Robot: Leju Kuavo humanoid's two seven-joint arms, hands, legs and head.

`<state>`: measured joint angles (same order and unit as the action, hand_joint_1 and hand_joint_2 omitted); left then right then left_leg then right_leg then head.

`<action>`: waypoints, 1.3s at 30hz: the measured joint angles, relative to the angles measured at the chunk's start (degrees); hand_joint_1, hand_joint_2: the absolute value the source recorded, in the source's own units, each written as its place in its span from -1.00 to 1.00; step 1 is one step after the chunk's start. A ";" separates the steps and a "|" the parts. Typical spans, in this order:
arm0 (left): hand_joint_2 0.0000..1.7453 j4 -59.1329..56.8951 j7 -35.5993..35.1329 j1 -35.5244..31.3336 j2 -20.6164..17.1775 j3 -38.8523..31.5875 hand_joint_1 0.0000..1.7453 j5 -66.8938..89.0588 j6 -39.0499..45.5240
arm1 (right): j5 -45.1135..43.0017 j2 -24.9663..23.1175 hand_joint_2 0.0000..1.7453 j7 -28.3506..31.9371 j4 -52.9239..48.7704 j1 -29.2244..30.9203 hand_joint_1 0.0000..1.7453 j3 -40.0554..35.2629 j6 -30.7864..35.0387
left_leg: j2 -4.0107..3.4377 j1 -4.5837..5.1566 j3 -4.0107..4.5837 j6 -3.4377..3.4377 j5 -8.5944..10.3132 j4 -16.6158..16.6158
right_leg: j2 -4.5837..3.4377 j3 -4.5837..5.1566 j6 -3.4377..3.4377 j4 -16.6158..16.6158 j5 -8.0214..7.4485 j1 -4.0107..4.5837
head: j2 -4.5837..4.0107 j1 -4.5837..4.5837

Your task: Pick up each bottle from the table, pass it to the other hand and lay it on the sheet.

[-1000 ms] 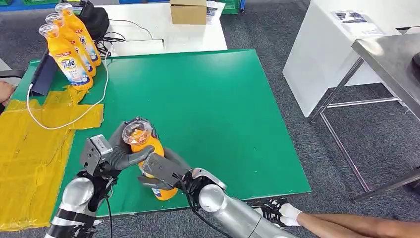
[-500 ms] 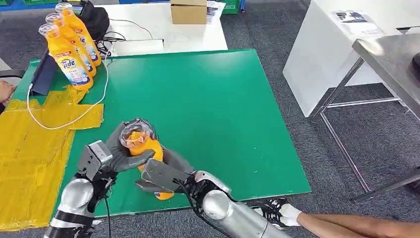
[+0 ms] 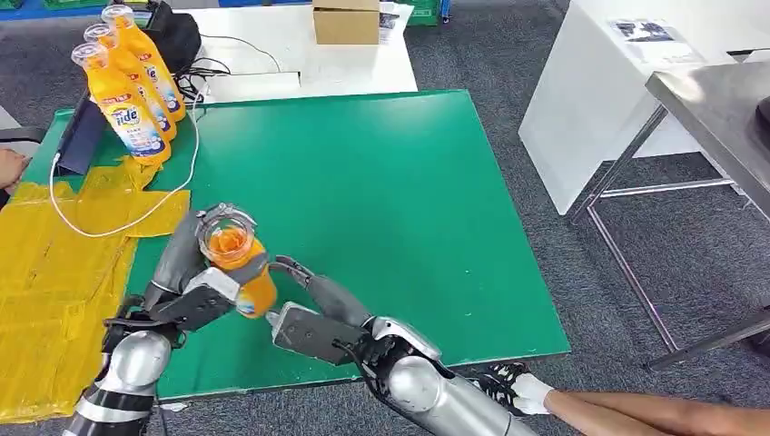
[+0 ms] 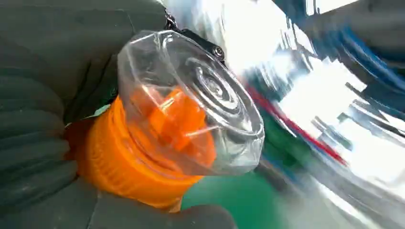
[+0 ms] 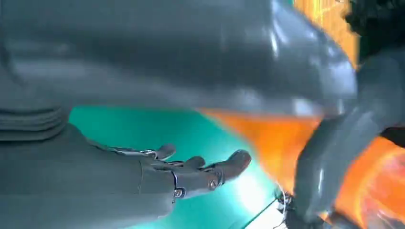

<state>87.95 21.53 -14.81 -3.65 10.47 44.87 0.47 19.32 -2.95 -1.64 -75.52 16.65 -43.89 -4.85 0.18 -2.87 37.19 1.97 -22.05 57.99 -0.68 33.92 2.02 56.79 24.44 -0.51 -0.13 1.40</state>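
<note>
My left hand (image 3: 186,283) grips an orange bottle (image 3: 240,265) with a clear cap just below its neck, holding it upright above the near left part of the green table (image 3: 390,200). The left wrist view shows the clear cap (image 4: 191,102) close up, with the left hand (image 4: 43,119) wrapped around the orange neck. Just to the bottle's right, my right hand (image 3: 313,313) is open with its fingers (image 5: 191,171) spread, apart from the orange bottle (image 5: 286,143). The yellow sheet (image 3: 54,263) lies to the left. Three more orange bottles (image 3: 127,95) stand at the table's far left corner.
A white cable (image 3: 118,222) runs across the sheet's far part. A black bag (image 3: 172,36) and a cardboard box (image 3: 345,20) sit on the white table behind. A person's hand (image 3: 9,168) is at the left edge, and a person's leg and shoe (image 3: 527,391) at the lower right.
The right hand has let go of the bottle and moved up and to the right. The left hand has carried the bottle to the left, towards the sheet.
</note>
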 measured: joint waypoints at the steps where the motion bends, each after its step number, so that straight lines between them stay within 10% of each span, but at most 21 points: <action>1: 1.00 -0.43 -0.43 -0.57 -0.96 -0.67 1.00 2.75 1.90 | -0.20 0.84 -1.00 0.26 -1.21 -0.54 -1.00 0.30 0.04 | 0.01 0.00 0.00 0.00 0.00 0.00 | 0.00 -0.01 0.00 0.00 0.00 0.00 | 0.00 -0.02; 18: 1.00 -15.34 -4.96 -2.55 -11.25 -7.67 1.00 30.54 19.64 | -2.71 10.14 -1.00 0.15 -13.72 -4.55 -1.00 3.32 -0.81 | -0.03 -0.01 0.00 0.01 0.01 -0.01 | -0.01 0.03 -0.01 0.01 0.01 0.02 | 0.00 0.00; 39: 1.00 -21.14 -4.96 -3.31 -12.19 -7.47 1.00 33.12 21.17 | -2.93 12.48 -1.00 0.04 -17.83 -6.11 -1.00 3.32 -0.46 | -0.01 -0.01 -0.29 0.02 0.01 -0.04 | -0.01 -0.27 -0.01 0.02 0.01 0.01 | 0.00 0.00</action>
<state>66.82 16.57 -18.12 -15.85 2.99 77.99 21.64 16.39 9.53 -1.60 -93.35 10.54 -40.57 -5.31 0.17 -2.88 36.90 1.99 -22.04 57.95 -0.68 33.65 2.01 56.80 24.45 -0.50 -0.13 1.40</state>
